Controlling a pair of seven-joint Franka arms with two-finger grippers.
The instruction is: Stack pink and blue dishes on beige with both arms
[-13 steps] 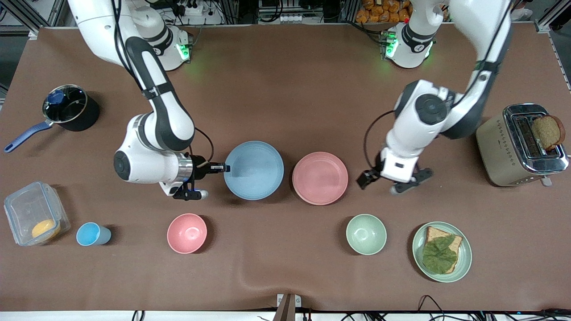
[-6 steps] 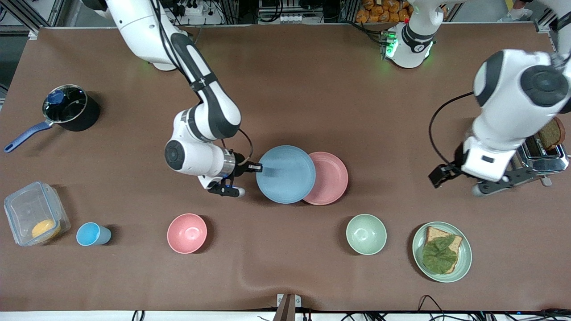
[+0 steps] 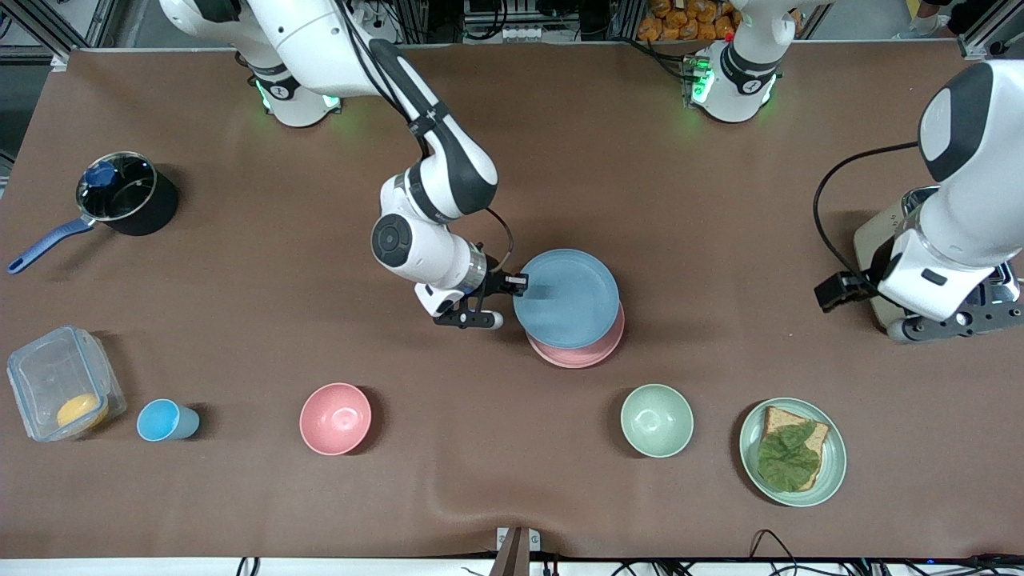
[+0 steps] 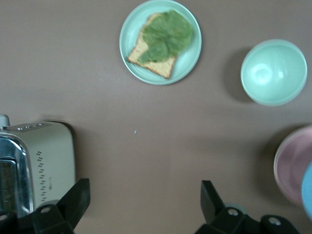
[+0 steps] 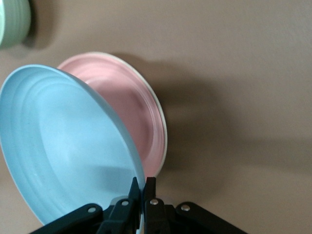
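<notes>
My right gripper (image 3: 520, 282) (image 5: 141, 183) is shut on the rim of the light blue plate (image 3: 572, 300) (image 5: 63, 156). It holds the plate tilted over the pink plate (image 3: 576, 354) (image 5: 126, 107), covering most of it. The pink plate lies flat at mid-table. A thin cream edge (image 5: 164, 131) shows under the pink plate's rim in the right wrist view; the beige plate is otherwise hidden. My left gripper (image 3: 952, 324) (image 4: 141, 204) hangs open with nothing in it, over the table beside the toaster. The pink plate's edge (image 4: 292, 165) shows in the left wrist view.
The toaster (image 3: 872, 240) (image 4: 39, 161) stands at the left arm's end. Nearer the camera are a green plate with bread (image 3: 832, 472) (image 4: 161, 41), green bowl (image 3: 657, 420) (image 4: 273, 72), pink bowl (image 3: 335, 418), blue cup (image 3: 164, 420) and clear container (image 3: 60, 392). A black pot (image 3: 126, 192) sits at the right arm's end.
My right arm carried the blue plate sideways toward the left arm's end until it came over the pink plate. My left arm drew back from the pink plate to the toaster.
</notes>
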